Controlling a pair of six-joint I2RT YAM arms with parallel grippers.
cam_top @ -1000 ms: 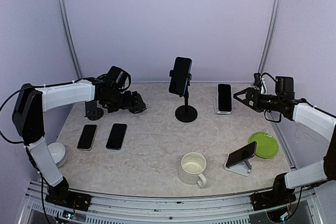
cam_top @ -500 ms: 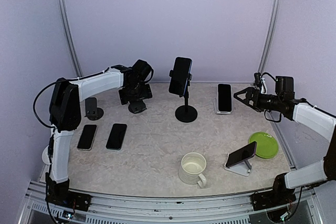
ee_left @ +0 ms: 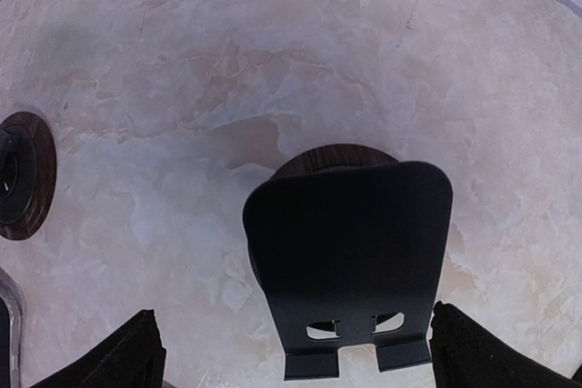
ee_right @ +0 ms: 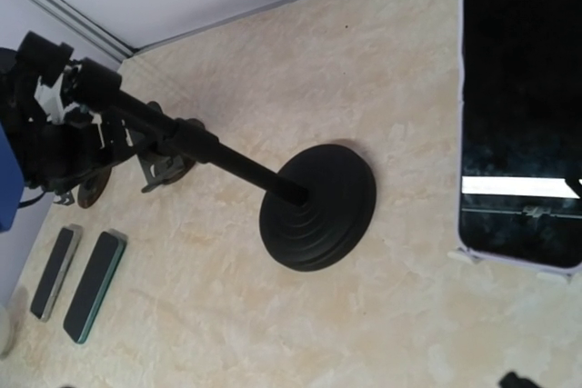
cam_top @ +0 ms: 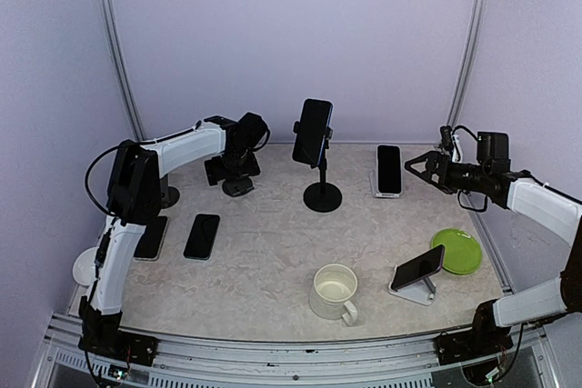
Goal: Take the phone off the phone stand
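Observation:
Three phones sit on stands. One is clamped upright on a black pole stand (cam_top: 313,132) with a round base (ee_right: 318,204). Another leans on a white stand (cam_top: 389,170) at the back right, large in the right wrist view (ee_right: 523,124). The other rests tilted on a white stand (cam_top: 417,267) at the front right. My right gripper (cam_top: 416,168) hovers open just right of the back white stand, holding nothing. My left gripper (cam_top: 232,170) is open over a small empty black stand (ee_left: 350,261), its fingers (ee_left: 136,356) either side of the stand's lip.
Two phones (cam_top: 202,235) (cam_top: 150,236) lie flat at the left. A second small black stand (cam_top: 164,195) is behind them. A cream mug (cam_top: 335,291) stands front centre, a green plate (cam_top: 456,250) at the right, a white round object (cam_top: 91,265) at the left edge.
My left arm has lowered and swung its elbow rightwards, and the wrist now points down at the small empty stand. The right arm has not moved.

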